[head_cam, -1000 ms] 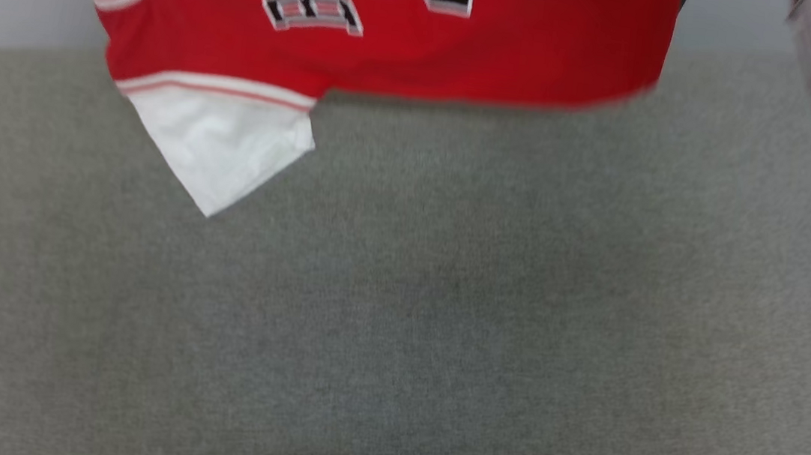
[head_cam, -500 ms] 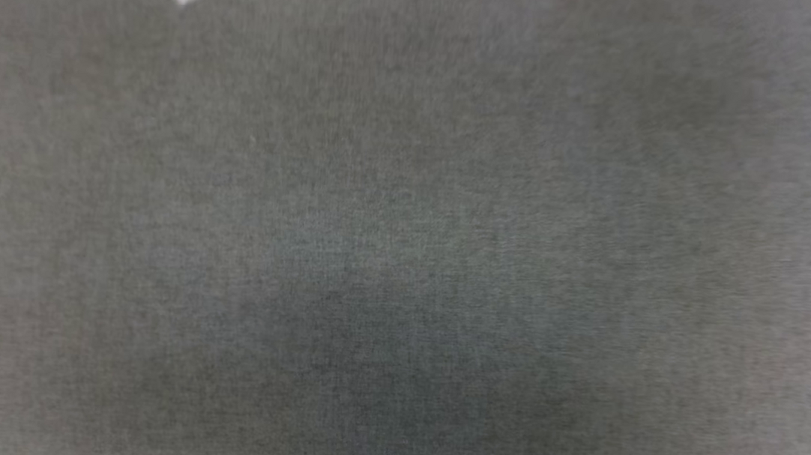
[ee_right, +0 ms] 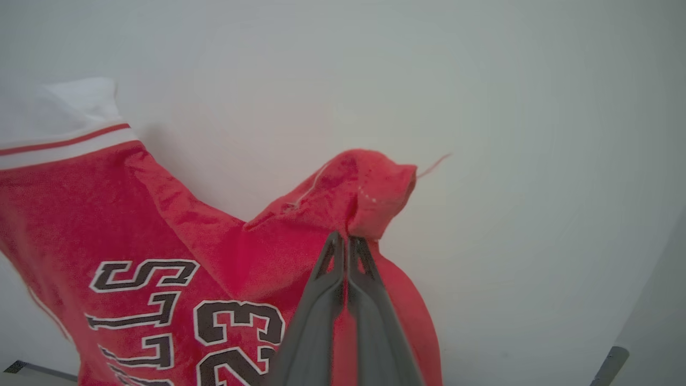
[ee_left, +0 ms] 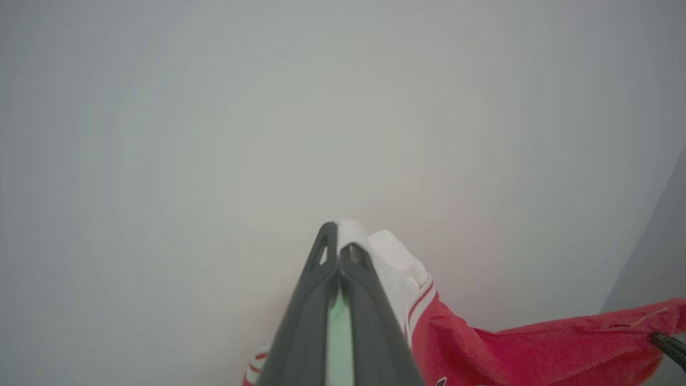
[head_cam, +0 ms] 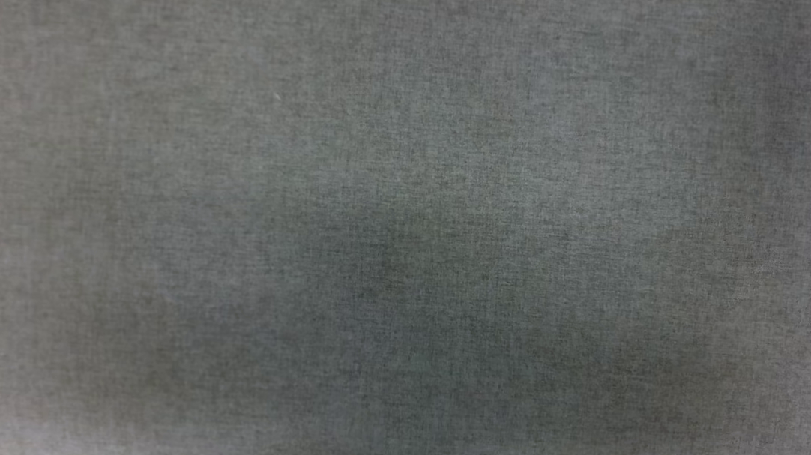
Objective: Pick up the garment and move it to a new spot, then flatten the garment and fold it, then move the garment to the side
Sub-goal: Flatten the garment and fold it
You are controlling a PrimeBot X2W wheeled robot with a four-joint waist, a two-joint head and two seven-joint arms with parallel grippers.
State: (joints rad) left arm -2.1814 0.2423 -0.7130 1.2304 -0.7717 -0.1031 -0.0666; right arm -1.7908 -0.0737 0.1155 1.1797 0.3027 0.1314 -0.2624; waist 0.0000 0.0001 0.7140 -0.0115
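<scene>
**Left hand** [ee_left: 338, 236]: the two long dark fingers rise straight from the bottom of the left wrist view. They are pressed together along their length, and the tips pinch the folded edge of a white sleeve [ee_left: 396, 268].

**Right hand** [ee_right: 345, 242]: the fingers are likewise pressed tight together. The tips nip a bunched red corner of the garment [ee_right: 161, 225], which humps over them like a small hood. A loose pale thread [ee_right: 435, 160] trails from that corner.

**Garment:** it is held up between the two hands and sags in a shallow drape from one grip to the other, against a plain pale wall [ee_right: 536, 107].
- The red body has a nubby, matte texture.
- The sleeve is smoother white cloth, joined to the body by a white band carrying a thin red stripe.
- The block letters and numerals [ee_right: 236, 327] are black with white outlines and lie sideways in the right wrist view.

**Surface** [head_cam: 410, 183]: in the head view it is grey with a fine heathered weave, flat, with soft shadow across the lower middle.
</scene>
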